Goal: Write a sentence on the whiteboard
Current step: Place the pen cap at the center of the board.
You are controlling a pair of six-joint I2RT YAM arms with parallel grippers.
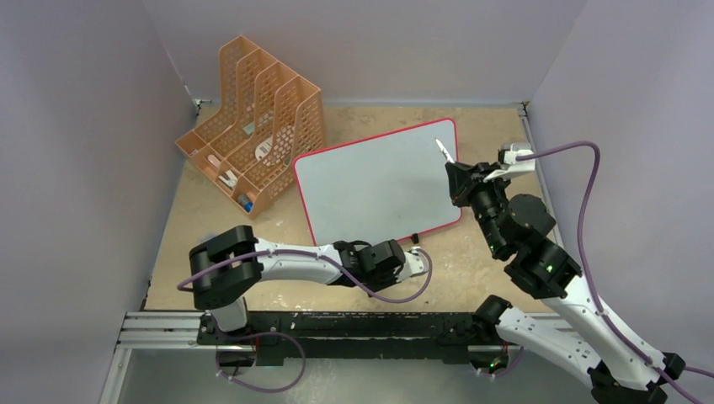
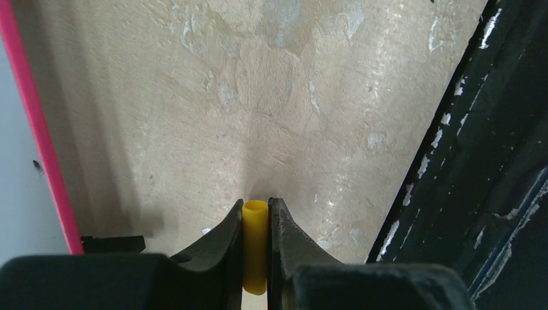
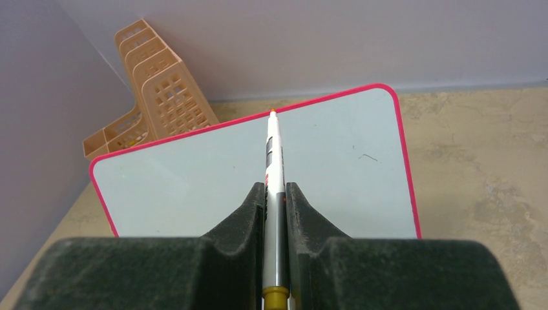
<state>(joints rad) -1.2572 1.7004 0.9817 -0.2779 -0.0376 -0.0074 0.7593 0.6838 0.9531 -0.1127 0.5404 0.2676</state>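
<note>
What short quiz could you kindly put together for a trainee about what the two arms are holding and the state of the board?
1. True or false: a full sentence is already written on the whiteboard.
2. What is the left gripper shut on? A) a small yellow cap; B) a cloth; C) nothing.
3. Fill the gap: the right gripper is shut on a ___, whose tip is aimed over the whiteboard.

Key
1. False: no writing shows on it.
2. A.
3. marker.
</note>
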